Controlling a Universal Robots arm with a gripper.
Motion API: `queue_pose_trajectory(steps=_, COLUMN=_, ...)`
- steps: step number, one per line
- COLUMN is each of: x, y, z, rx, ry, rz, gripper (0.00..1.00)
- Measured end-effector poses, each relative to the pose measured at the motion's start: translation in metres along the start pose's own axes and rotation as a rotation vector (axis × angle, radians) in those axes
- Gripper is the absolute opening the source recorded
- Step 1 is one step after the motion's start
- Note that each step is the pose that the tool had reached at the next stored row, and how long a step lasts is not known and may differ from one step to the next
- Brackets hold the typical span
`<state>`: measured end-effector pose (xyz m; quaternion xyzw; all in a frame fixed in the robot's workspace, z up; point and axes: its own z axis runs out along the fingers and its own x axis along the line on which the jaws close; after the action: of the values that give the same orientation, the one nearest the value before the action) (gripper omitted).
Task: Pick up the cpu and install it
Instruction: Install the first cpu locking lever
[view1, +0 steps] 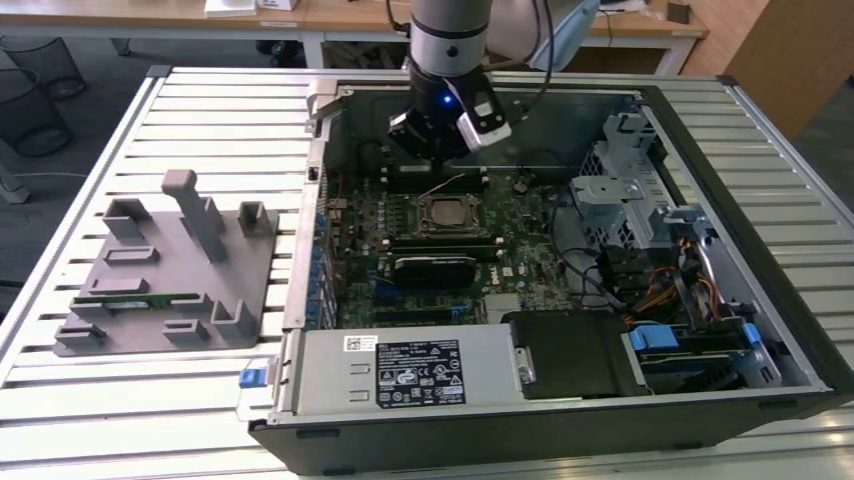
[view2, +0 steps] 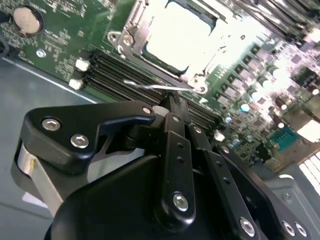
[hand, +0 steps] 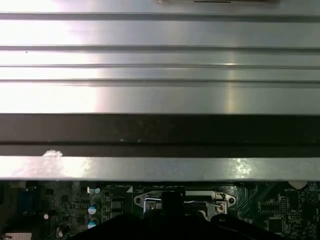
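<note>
Slatted metal tabletop (view1: 200, 110) fills my exterior view, carrying an open computer case (view1: 561, 400) with a grey plastic fixture (view1: 174, 270) well to the exterior view's left; my gripper (view1: 430, 165) hangs inside the case just beyond the socket (view1: 443, 212), where the chip (view1: 443, 213) appears to sit. In the second wrist view I see the black fingers (view2: 175, 107) drawn together on nothing, close to the silver chip (view2: 180, 37) lying in its socket frame (view2: 127, 35) on the green board (view2: 60, 45). In the first wrist view the case wall (hand: 160, 135) stands past the socket (hand: 185, 200).
</note>
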<state>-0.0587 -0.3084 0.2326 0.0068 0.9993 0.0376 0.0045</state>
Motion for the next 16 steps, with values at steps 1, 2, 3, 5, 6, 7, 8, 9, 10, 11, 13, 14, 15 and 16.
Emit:
queue_pose_trajectory(steps=1, x=-0.0018, y=0.0000, z=0.0010, rx=0.0000, ry=0.0003, rz=-0.003, gripper=0.11)
queue_pose_trajectory(steps=2, x=-0.0035, y=-0.0001, z=0.0019, rx=-0.0001, ry=0.0006, rz=-0.008, gripper=0.11)
queue_pose_trajectory(steps=3, x=-0.0048, y=-0.0001, z=0.0025, rx=-0.0001, ry=0.0007, rz=-0.011, gripper=0.11)
queue_pose_trajectory(steps=5, x=-0.0076, y=-0.0001, z=0.0034, rx=0.0001, ry=0.0008, rz=-0.012, gripper=0.11)
queue_pose_trajectory(steps=6, x=-0.0090, y=-0.0001, z=0.0037, rx=0.0000, ry=0.0008, rz=-0.012, gripper=0.11)
queue_pose_trajectory(steps=7, x=-0.0101, y=-0.0001, z=0.0040, rx=-0.0001, ry=0.0008, rz=-0.012, gripper=0.11)
queue_pose_trajectory(steps=8, x=-0.0112, y=-0.0002, z=0.0042, rx=0.0000, ry=0.0007, rz=-0.012, gripper=0.11)
queue_pose_trajectory(steps=9, x=-0.0123, y=-0.0001, z=0.0044, rx=-0.0001, ry=0.0008, rz=-0.012, gripper=0.11)
queue_pose_trajectory(steps=10, x=-0.0135, y=-0.0001, z=0.0046, rx=0.0000, ry=0.0008, rz=-0.012, gripper=0.11)
queue_pose_trajectory(steps=11, x=-0.0145, y=-0.0001, z=0.0048, rx=0.0001, ry=0.0008, rz=-0.012, gripper=0.11)
queue_pose_trajectory(steps=13, x=-0.0162, y=-0.0001, z=0.0052, rx=0.0002, ry=0.0009, rz=-0.012, gripper=0.11)
queue_pose_trajectory(steps=14, x=-0.0169, y=-0.0001, z=0.0054, rx=0.0002, ry=0.0009, rz=-0.012, gripper=0.11)
queue_pose_trajectory(steps=15, x=-0.0176, y=-0.0002, z=0.0057, rx=0.0002, ry=0.0009, rz=-0.012, gripper=0.11)
queue_pose_trajectory(steps=16, x=-0.0183, y=-0.0002, z=0.0061, rx=0.0001, ry=0.0008, rz=-0.012, gripper=0.11)
